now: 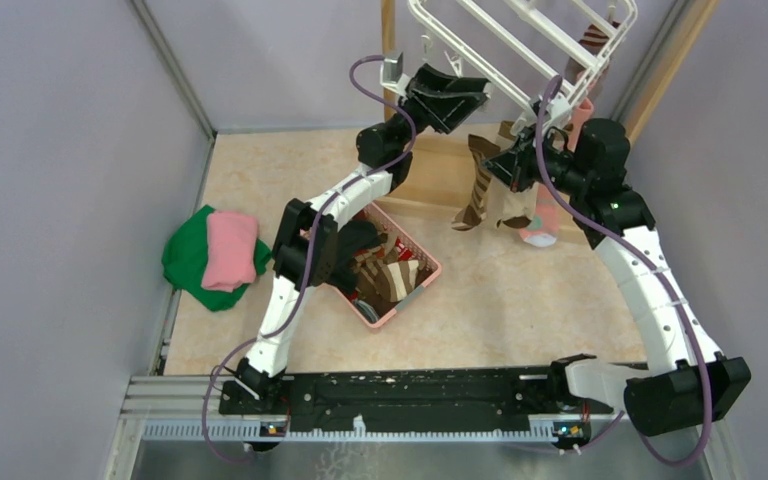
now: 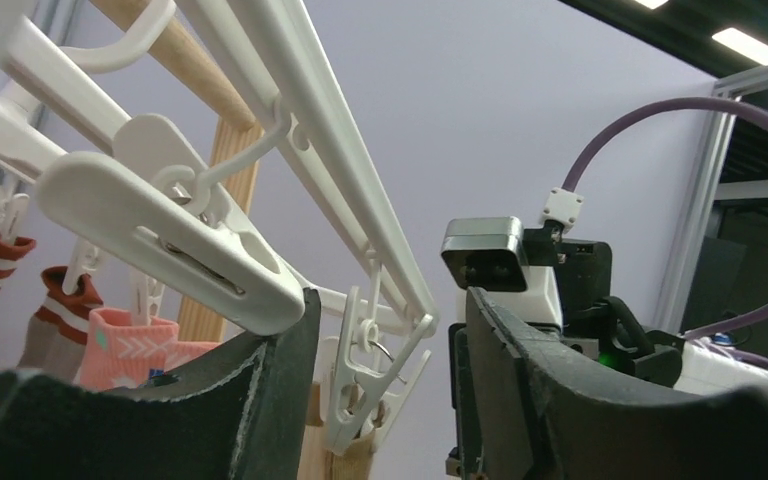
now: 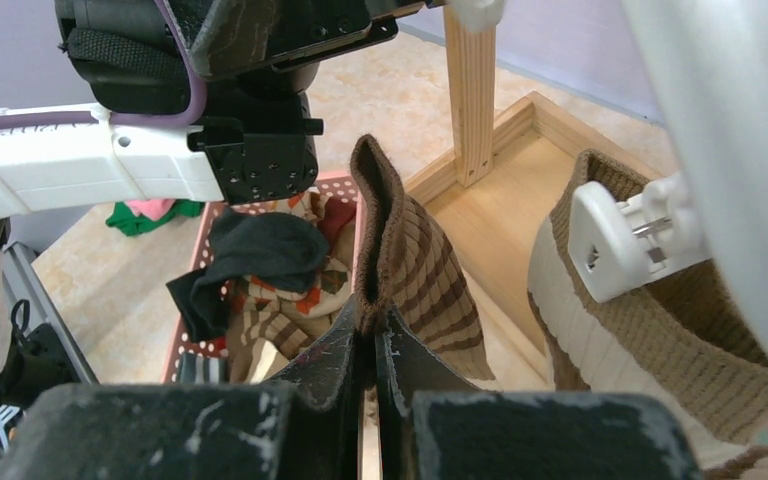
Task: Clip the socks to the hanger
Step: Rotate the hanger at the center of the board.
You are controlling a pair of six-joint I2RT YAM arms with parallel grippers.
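- Bringing the cuff to an opened clip is, I judge, the step in hand. From the top view, the hanger (image 1: 520, 40) hangs tilted over the far side of the counter (image 1: 520, 310). The left gripper (image 1: 465, 95) reaches up to its underside. Just below, the right gripper (image 1: 497, 165) holds a brown striped sock (image 1: 477, 195) that dangles free. More socks lie in the pink basket (image 1: 428, 275).
- From the left wrist view, the left gripper's jaws stand apart with nothing between them. A big white clip (image 2: 160, 235) touches the tip of one finger only. To do this well, centre the clip's squeeze end between both fingers before closing, so its mouth opens squarely.
- From the right wrist view, the right gripper (image 3: 372, 335) is pinched tight on the brown striped sock's cuff, which stands upright above the fingertips. Enough cuff shows to feed into a clip. Lift it straight and steer clear of the ribbed sock (image 3: 660, 350) alongside, which seems already clipped.
- No brand, label or writing can be read in any view.
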